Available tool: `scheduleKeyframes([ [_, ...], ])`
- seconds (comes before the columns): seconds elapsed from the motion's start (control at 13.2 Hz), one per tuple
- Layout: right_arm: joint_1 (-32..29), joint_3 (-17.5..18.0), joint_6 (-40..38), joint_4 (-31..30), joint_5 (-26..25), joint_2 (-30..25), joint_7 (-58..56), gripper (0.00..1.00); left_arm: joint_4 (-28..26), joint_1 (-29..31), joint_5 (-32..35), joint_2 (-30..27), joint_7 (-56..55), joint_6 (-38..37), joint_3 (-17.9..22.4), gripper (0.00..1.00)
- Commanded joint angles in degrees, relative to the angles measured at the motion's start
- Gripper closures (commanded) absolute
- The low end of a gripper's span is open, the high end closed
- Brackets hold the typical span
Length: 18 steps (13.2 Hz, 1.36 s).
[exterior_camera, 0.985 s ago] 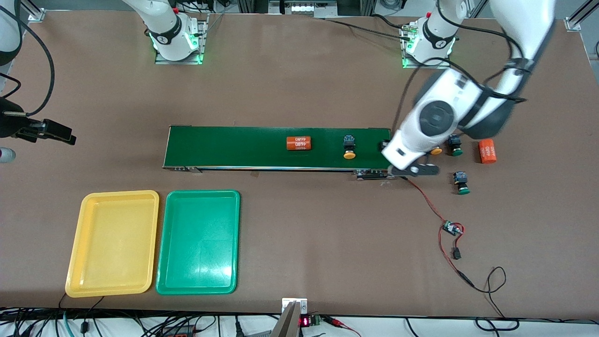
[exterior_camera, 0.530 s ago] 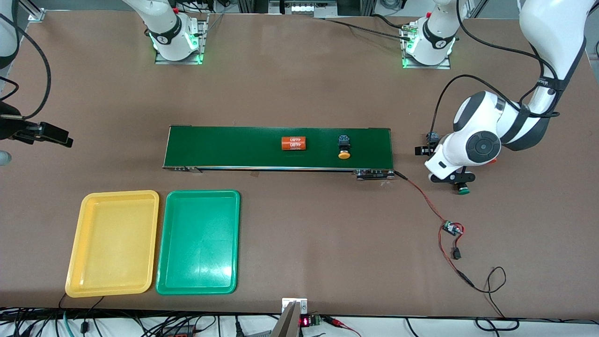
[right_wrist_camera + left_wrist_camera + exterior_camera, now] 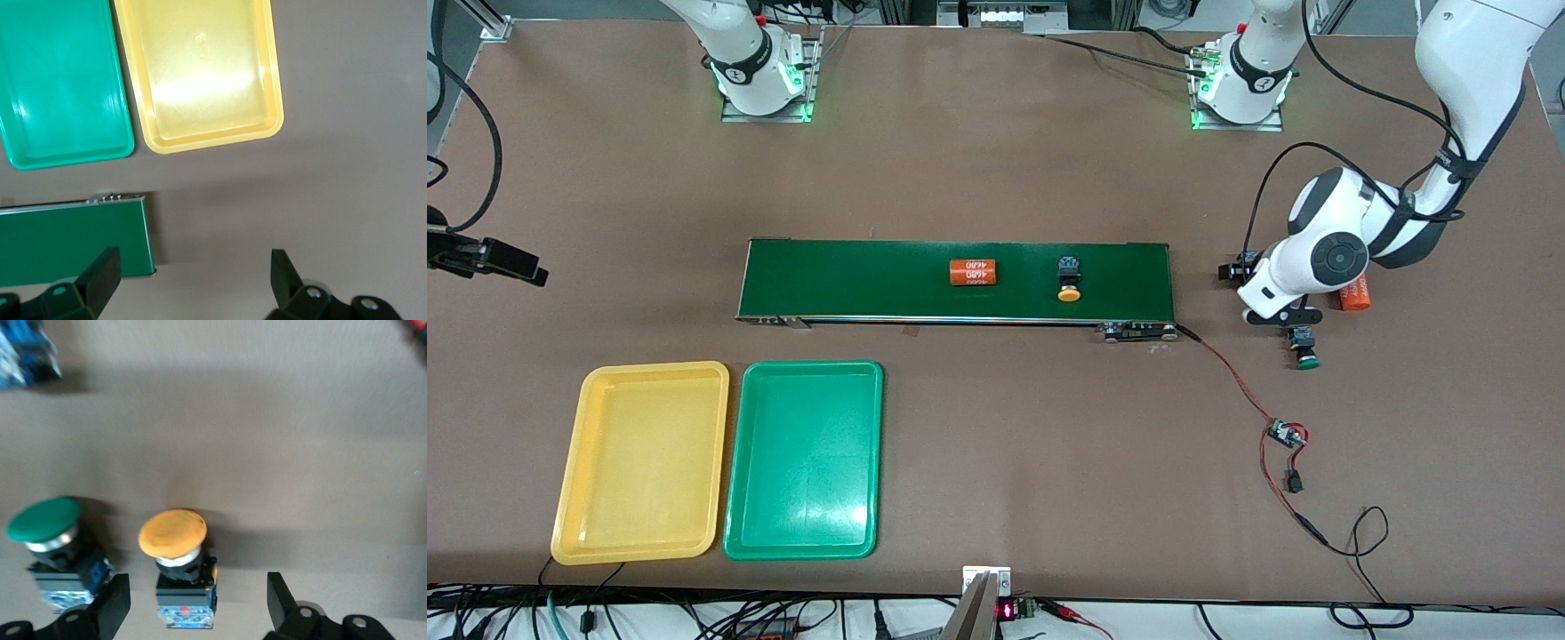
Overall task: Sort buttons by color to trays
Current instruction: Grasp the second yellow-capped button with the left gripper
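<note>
My left gripper [image 3: 1280, 316] hangs low over the table past the belt's end, at the left arm's end. It is open, with its fingers on both sides of a yellow-capped button [image 3: 175, 547] and not touching it. A green-capped button [image 3: 47, 533] stands just outside one finger. A second green button [image 3: 1305, 348] lies nearer the front camera. A second yellow button [image 3: 1067, 280] rides on the belt [image 3: 854, 276]. The yellow tray [image 3: 654, 366] and the green tray [image 3: 814, 365] lie side by side, both bare. My right gripper [image 3: 516, 264] is open and empty, high over the right arm's end.
An orange cylinder [image 3: 972, 272] lies on the belt. Another orange cylinder [image 3: 1355, 295] lies beside my left wrist. A red wire with a small circuit board [image 3: 1285, 434] runs from the belt's end toward the front edge. The right wrist view shows both trays [image 3: 273, 100] and the belt's end [image 3: 67, 247].
My left gripper swung from the belt's end out over the loose buttons and came down around the yellow one. The cylinder and button on the belt moved toward the right arm's end.
</note>
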Motion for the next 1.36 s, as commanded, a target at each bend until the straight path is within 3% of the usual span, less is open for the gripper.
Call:
scheduleKeyframes([
  [0.0,-0.41,0.32,0.90,-0.14,0.14,0.03,0.08,0.00,-4.97,0.28,1.42,-2.77,-4.38,4.06,-1.31,0.10],
  [0.3,0.46,0.68,-5.17,0.12,0.49,-0.41,0.60,0.00,-5.86,0.28,1.51,-3.66,-4.39,4.25,-1.31,0.20],
  [0.53,2.83,0.76,-2.72,1.44,0.14,5.11,0.51,0.00,-5.86,0.37,1.51,-3.22,-4.39,4.25,-1.22,0.35],
  [0.68,2.49,0.68,2.72,1.44,-0.74,5.39,-0.54,0.00,-5.86,0.46,1.51,-2.95,-4.39,4.34,-1.22,0.37],
  [0.91,3.01,0.76,3.27,1.53,-0.22,6.44,0.60,0.00,-5.86,0.54,1.51,-2.16,-4.48,4.60,-1.13,0.46],
  [1.06,3.71,0.76,4.75,2.49,-0.39,6.10,0.60,0.00,-5.77,0.54,1.51,-2.25,-4.48,4.60,-1.13,0.59],
  [1.14,3.37,0.59,5.02,2.58,-0.30,6.09,0.60,0.00,-5.51,0.63,1.51,-2.77,-4.39,4.43,-1.13,0.70],
  [1.29,3.01,0.59,5.37,2.50,0.05,7.31,-0.37,0.00,-4.19,0.37,1.51,-4.44,-4.30,3.72,-1.57,0.72],
])
